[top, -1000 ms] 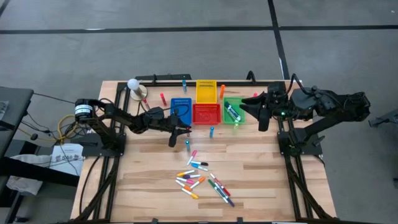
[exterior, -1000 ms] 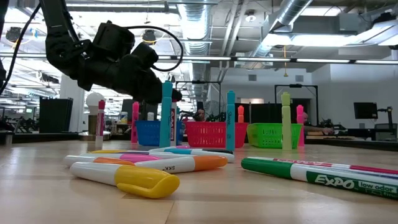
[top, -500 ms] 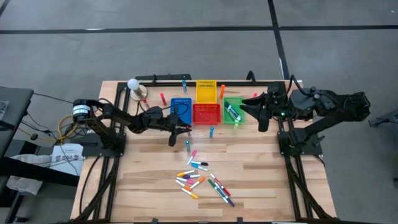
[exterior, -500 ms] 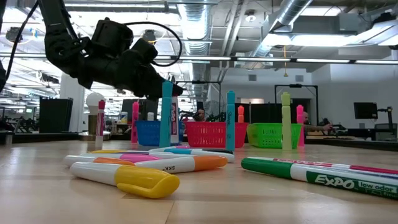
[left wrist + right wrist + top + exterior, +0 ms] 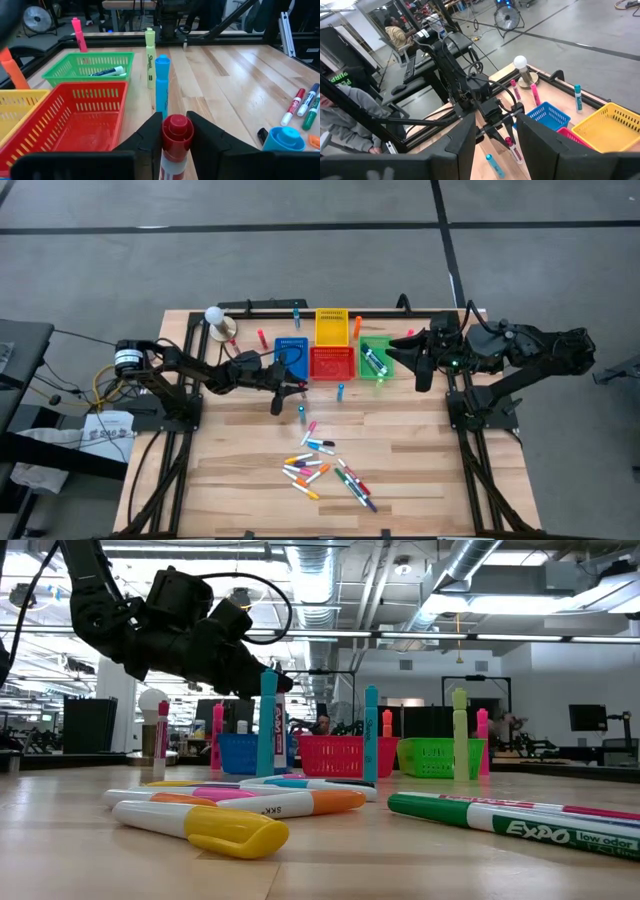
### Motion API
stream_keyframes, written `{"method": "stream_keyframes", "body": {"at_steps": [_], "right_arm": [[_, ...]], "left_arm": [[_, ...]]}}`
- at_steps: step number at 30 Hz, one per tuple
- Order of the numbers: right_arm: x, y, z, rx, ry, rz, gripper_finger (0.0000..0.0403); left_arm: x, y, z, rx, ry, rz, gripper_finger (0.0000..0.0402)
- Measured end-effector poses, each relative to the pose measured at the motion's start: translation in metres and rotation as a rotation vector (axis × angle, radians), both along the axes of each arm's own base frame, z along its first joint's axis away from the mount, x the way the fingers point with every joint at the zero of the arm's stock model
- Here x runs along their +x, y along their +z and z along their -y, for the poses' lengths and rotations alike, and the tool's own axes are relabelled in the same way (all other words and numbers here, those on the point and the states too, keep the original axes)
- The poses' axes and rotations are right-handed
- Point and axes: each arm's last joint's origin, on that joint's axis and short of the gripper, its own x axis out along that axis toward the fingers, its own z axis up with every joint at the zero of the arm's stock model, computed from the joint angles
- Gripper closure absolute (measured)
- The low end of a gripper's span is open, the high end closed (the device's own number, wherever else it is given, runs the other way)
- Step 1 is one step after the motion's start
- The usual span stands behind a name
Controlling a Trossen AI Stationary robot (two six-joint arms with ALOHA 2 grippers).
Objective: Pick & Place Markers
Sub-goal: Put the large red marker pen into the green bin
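The markers mostly lie in a loose heap in the lower middle of the high frame, mixed pinks, oranges, greens, blues and a yellow cap, several with white barrels. Bare wood runs wide to either side of the heap, out to the table's black edge rails.

Across the upper middle sits a row of bins: blue, red, green, with a yellow one behind. Upright markers ring them: a blue one just below the red bin, a teal one lower, a few more along the far edge, so the room near the bins is tight.

The left gripper hangs just below the blue bin; in its wrist view the fingers stand on either side of a red marker, close at its cap. Whether they press it I cannot tell.

The right gripper waits right of the green bin, fingers apart, nothing between them.
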Motion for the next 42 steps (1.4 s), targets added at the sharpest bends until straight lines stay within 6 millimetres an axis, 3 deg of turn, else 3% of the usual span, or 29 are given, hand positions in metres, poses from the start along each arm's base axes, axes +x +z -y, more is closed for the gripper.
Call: {"method": "stream_keyframes", "body": {"at_steps": [18, 23, 33, 42], "right_arm": [[0.000, 0.001, 0.000, 0.001, -0.003, 0.009, 0.0269], [0.008, 0.002, 0.001, -0.024, -0.011, 0.028, 0.0270], [0.045, -0.004, -0.004, -0.175, 0.012, 0.025, 0.0272], [0.102, -0.017, -0.013, -0.412, 0.039, 0.064, 0.0288]], "left_arm": [[-0.010, 0.033, -0.001, 0.083, 0.059, 0.089, 0.0326], [-0.016, 0.047, -0.006, 0.097, 0.091, 0.149, 0.0322], [-0.031, 0.076, -0.016, 0.097, 0.159, 0.274, 0.0323], [-0.053, 0.113, -0.011, 0.010, 0.168, 0.467, 0.0323]]}}
